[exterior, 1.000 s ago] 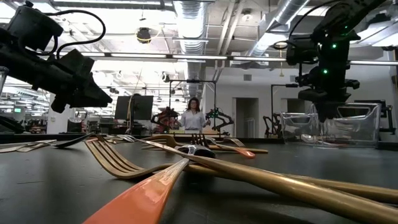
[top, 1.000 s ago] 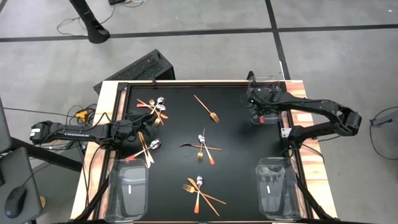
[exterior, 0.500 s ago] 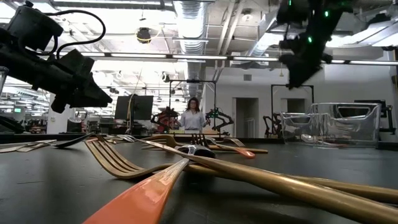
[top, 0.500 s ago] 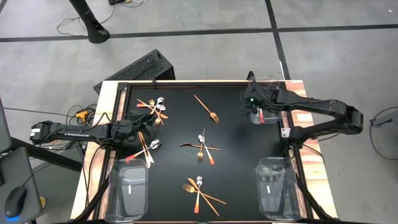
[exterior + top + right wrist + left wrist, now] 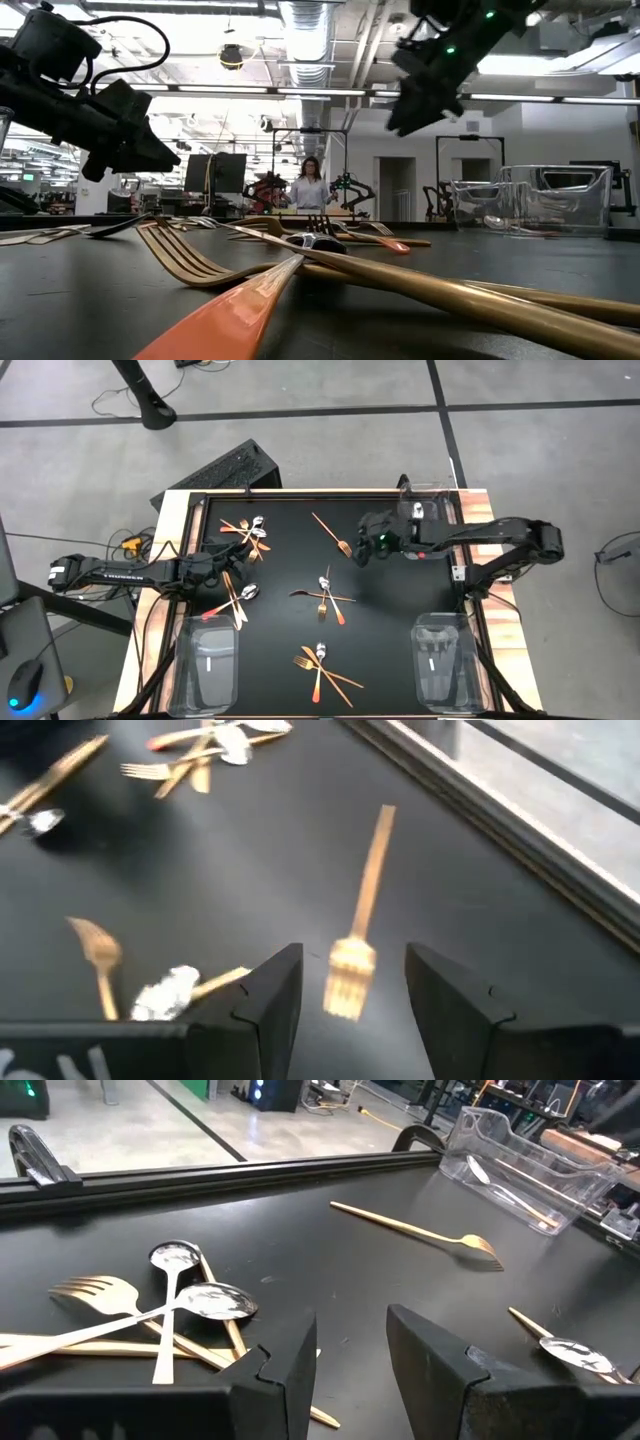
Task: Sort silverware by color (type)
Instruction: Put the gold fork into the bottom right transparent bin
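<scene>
The right gripper (image 5: 362,550) hangs above the black surface (image 5: 390,620) with its fingers spread and nothing between them — a stance that suits lining up on a single piece. That piece looks to be the lone gold fork (image 5: 357,925), which lies flat directly ahead of and below the spread fingers, its tines nearest the gripper and its handle pointing away; in the high view the fork (image 5: 333,535) sits just beside the gripper, apart from every other piece. A clear bin (image 5: 428,520) holding some silverware stands behind the gripper at the surface's edge. The left gripper (image 5: 232,555) waits with fingers parted and empty, a heap of gold and silver spoons and forks (image 5: 170,1305) lying just ahead of it.
</scene>
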